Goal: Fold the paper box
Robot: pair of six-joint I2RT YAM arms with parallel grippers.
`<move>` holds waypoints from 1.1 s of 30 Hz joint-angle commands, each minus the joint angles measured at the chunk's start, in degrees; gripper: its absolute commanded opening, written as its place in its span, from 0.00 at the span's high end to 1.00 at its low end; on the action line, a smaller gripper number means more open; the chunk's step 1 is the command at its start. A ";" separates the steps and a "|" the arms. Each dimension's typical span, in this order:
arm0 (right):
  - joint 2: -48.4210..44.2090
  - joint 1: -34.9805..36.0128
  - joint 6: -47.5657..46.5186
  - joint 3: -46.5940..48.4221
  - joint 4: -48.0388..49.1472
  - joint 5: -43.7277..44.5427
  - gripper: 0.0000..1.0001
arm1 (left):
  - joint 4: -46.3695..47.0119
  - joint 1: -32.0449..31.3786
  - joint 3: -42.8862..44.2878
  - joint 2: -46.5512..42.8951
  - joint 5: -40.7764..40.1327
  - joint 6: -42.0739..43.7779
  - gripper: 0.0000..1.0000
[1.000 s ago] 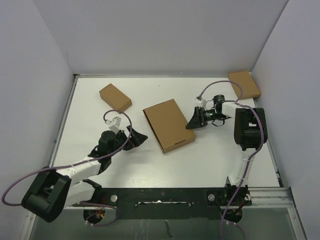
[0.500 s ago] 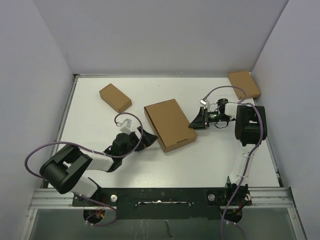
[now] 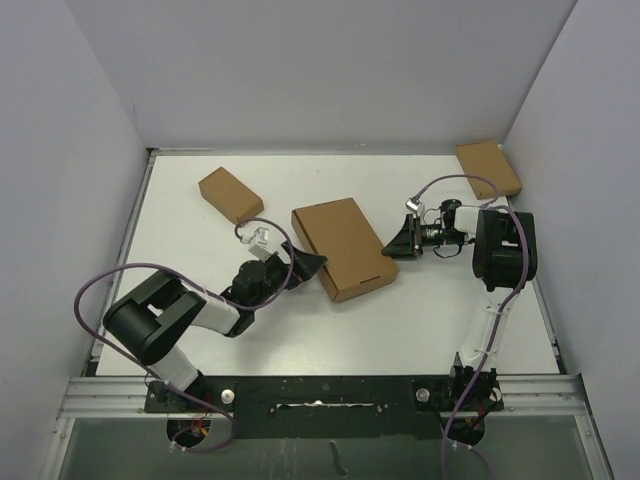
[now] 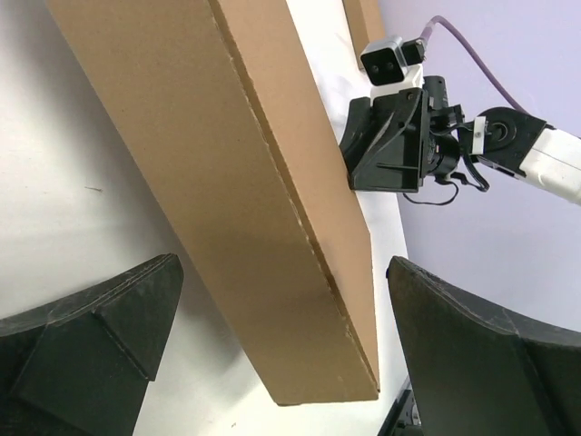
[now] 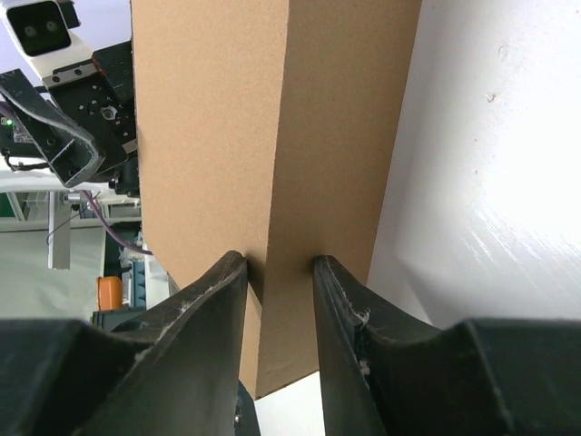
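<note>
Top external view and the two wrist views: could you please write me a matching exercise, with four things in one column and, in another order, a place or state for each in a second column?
Things
1. large flat brown cardboard box
2. left hand
3. right hand
4. small brown cardboard box on the right side

Places or states
A. closed on the large box's edge
B. far corner of the white table, touched by nothing
C. middle of the table, between both hands
D. wide open around the large box's near end

Pairs: 1-C, 2-D, 3-A, 4-B
</note>
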 commanded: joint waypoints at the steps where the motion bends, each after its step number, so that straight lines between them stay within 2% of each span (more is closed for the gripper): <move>1: 2.18 -0.39 -3.71 0.03 1.19 8.83 0.80 | 4.61 -0.72 3.24 3.68 0.04 -1.54 0.02; 12: 2.27 -0.17 -3.98 0.02 1.15 9.09 0.80 | 3.66 -2.00 9.93 11.95 1.08 -3.62 0.03; 15: 2.16 -0.18 -4.07 0.11 1.02 8.80 0.79 | 3.73 -2.26 10.72 12.71 0.93 -3.93 0.15; 18: 2.02 -0.18 -4.22 0.25 0.85 8.13 0.77 | 2.75 -2.27 10.67 12.01 0.52 -4.35 0.41; 20: 1.75 -0.17 -4.42 0.50 0.51 7.64 0.75 | 1.14 -2.27 10.82 10.81 0.40 -3.67 0.44; 23: 0.85 -0.19 -4.84 0.79 0.00 6.49 0.68 | -0.57 -2.22 10.77 8.98 0.35 -2.58 0.56; 27: -2.52 -0.48 -6.84 2.02 -2.22 4.59 0.45 | -4.45 -1.37 10.50 4.75 0.79 -0.35 0.69; 30: -6.58 -1.37 -7.95 2.47 -3.27 3.74 0.34 | -11.57 0.19 10.08 -0.75 2.04 2.12 0.76; 33: -10.62 -2.37 -8.91 2.00 -3.81 3.58 0.31 | -23.67 2.77 9.62 -9.27 4.76 5.15 0.81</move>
